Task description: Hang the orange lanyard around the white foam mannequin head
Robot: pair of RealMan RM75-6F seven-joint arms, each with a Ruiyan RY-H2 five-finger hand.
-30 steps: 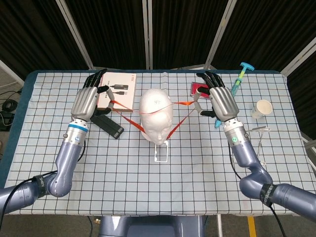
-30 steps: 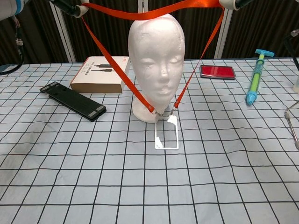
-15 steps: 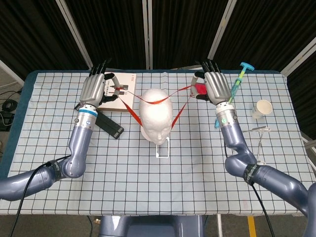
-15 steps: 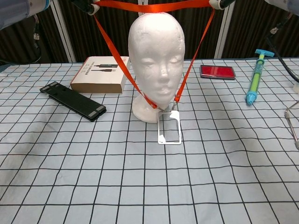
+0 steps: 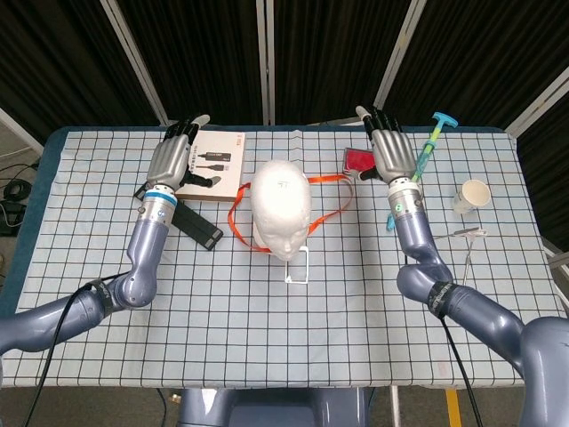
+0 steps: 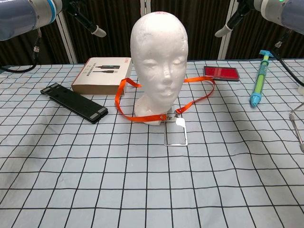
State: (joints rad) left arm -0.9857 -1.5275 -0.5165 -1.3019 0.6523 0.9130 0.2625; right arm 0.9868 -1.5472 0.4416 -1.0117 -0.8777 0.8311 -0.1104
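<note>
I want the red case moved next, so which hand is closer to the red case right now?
Right. The right hand hovers open just beside the red case, toward the syringe side. The left hand is across the mannequin head, above the cable box.

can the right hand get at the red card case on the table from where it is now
Probably yes. The right hand hangs open right beside the red card case, holding nothing, and only the lanyard lies near it, not over it.

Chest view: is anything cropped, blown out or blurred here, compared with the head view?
Chest view: both arms cropped by the top edge, mannequin head bright but its face readable, sharp throughout. Head view: even lighting, both robot hands whole, soft shadows only.
</note>
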